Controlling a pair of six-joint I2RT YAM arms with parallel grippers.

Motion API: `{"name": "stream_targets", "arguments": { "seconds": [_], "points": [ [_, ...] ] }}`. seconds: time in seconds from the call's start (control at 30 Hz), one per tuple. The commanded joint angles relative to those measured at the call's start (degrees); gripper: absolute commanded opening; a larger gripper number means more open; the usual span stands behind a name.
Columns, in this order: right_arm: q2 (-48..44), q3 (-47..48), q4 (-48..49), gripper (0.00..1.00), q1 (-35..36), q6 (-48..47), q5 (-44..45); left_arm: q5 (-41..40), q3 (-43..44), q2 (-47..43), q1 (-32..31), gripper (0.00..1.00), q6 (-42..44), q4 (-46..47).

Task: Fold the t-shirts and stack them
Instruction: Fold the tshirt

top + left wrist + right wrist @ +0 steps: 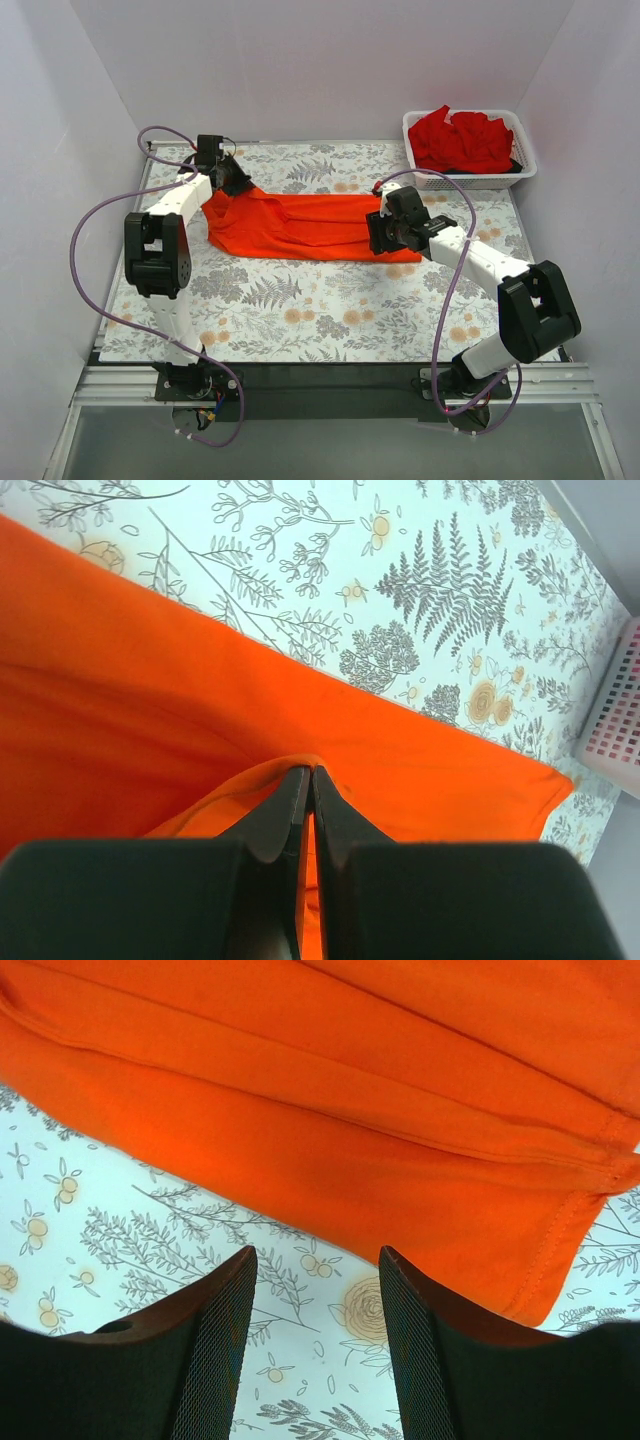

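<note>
1. The orange-red t-shirt [295,227] lies as a long, rumpled band running left to right across the middle of the floral table cover [300,310].
2. The left gripper [310,772] is at the shirt's far-left end. Its fingers are pressed together on a raised fold of the orange cloth.
3. The right gripper [318,1260] is at the shirt's right end. Its fingers stand apart with nothing between them, over bare floral cover just on the near side of the shirt's edge.
4. In the right wrist view a stitched hem runs down to a corner at the right, and that corner lies flat on the cover.
5. In the left wrist view the shirt's far edge is a straight diagonal line, with open pattern beyond it.
6. Room: a broad stretch of cover shows between the shirt's near edge and the arm bases, and a narrower strip shows on the far side.
7. The white mesh basket [470,180] sits at the far right corner, close beside the spread shirt. The deeper red shirts [460,140] are heaped inside it.
</note>
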Motion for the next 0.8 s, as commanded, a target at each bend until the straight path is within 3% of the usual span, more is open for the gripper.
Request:
{"name": "stream_targets", "arguments": {
  "seconds": [0.0, 0.13, 0.23, 0.27, 0.33, 0.4, 0.6, 0.77],
  "points": [
    [0.64, 0.63, 1.12, 0.58, -1.52, 1.68, 1.12, 3.25, 2.62, 0.6, -0.41, 0.0, 1.22, 3.1],
    [0.64, 0.9, 1.21, 0.58, -2.05, 1.68, 1.12, 3.16, 2.98, 2.27, -0.41, 0.07, 1.22, 3.37],
    [0.64, 0.9, 1.21, 0.58, -2.49, 1.85, 1.3, 2.37, 2.8, 1.41, -0.41, 0.34, 1.4, 3.63],
    [0.64, 0.81, 1.21, 0.58, -2.93, 2.03, 1.12, 1.76, 2.45, 0.96, -0.5, 0.54, 1.49, 3.63],
    [0.64, 0.64, 1.12, 0.58, -3.72, 2.82, 0.51, 0.44, 1.57, -1.66, -0.41, 0.71, 2.01, 3.63],
    [0.38, 0.37, 1.29, 0.58, -5.56, 3.35, -0.19, -2.1, 0.26, -4.48, -0.24, 0.8, 2.36, 3.54],
    [-1.47, -2.26, 2.35, 0.58, -12.4, 7.03, -4.41, -9.22, -11.77, -19.24, 2.31, 0.81, 0.61, 2.14],
    [-1.12, -5.07, 4.1, 0.56, -18.65, 12.3, -9.07, -10.99, -25.81, -28.38, 7.4, 0.73, -1.06, 0.73]
  ]
}}
